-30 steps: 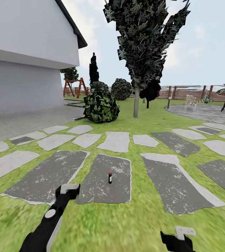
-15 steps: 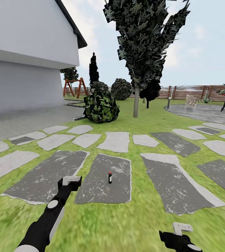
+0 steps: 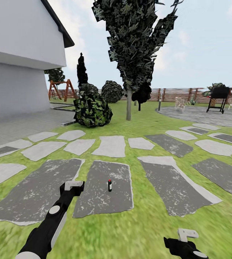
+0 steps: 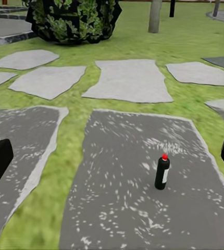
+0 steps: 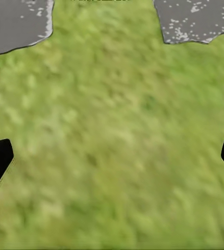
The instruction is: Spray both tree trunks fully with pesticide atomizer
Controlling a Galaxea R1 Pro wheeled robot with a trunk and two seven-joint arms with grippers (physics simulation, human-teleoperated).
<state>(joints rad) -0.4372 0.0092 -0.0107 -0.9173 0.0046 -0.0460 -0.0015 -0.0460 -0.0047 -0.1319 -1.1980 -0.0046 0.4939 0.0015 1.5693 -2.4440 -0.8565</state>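
Pesticide atomizer [image 3: 109, 185]: small dark bottle, red cap, pale label, upright on dark paving slab [image 3: 105, 201] amid lawn. Left gripper [image 4: 112, 161] spread wide, near atomizer, apart from it. Right gripper [image 5: 112, 156] parted, nothing held, over grass. Tree [image 3: 129, 54] seen far behind.

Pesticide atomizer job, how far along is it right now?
Nothing is done yet. The atomizer stands upright, untouched, on a dark paving slab. In hand: the left gripper, open, reaches toward it. Left: grasping it, then spraying the tree trunk ahead and a second tree.
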